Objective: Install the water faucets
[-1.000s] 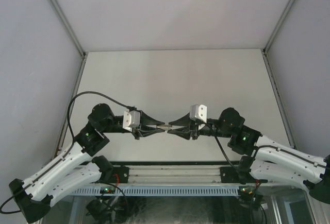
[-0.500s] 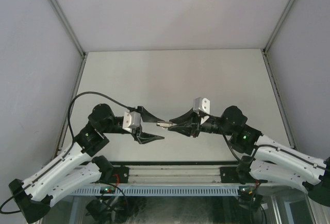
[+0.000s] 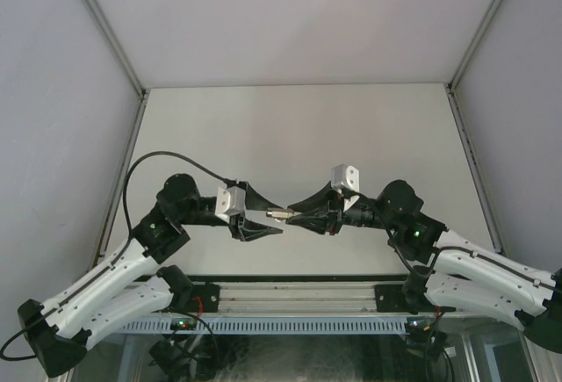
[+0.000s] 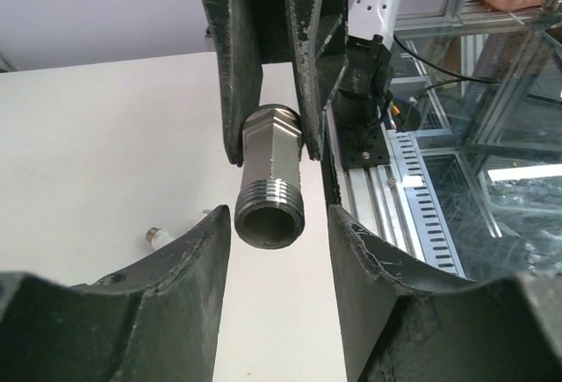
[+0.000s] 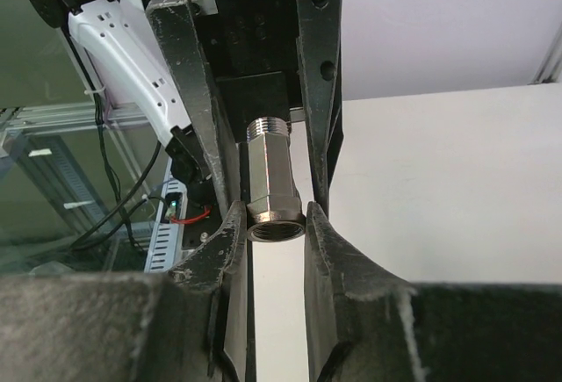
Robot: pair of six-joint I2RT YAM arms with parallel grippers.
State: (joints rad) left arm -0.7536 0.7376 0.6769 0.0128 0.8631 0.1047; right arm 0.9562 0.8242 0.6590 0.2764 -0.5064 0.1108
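One metal fitting (image 5: 272, 180) — right gripper (image 5: 274, 224) pinches it, left gripper (image 4: 277, 224) gapes around.

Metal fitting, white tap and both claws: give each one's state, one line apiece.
metal fitting: held in the air by its hex end, threaded end free.
right claw: shut on the metal fitting.
left claw: open, fingers flanking the threaded end without touching.
white tap: lying loose on the table, partly hidden.

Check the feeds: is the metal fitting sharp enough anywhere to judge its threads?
Left wrist: metal fitting sharp, threads readable. Right wrist: mild glare on its facets, right gripper's fingers blurred up close. Top external: it is too small for detail.
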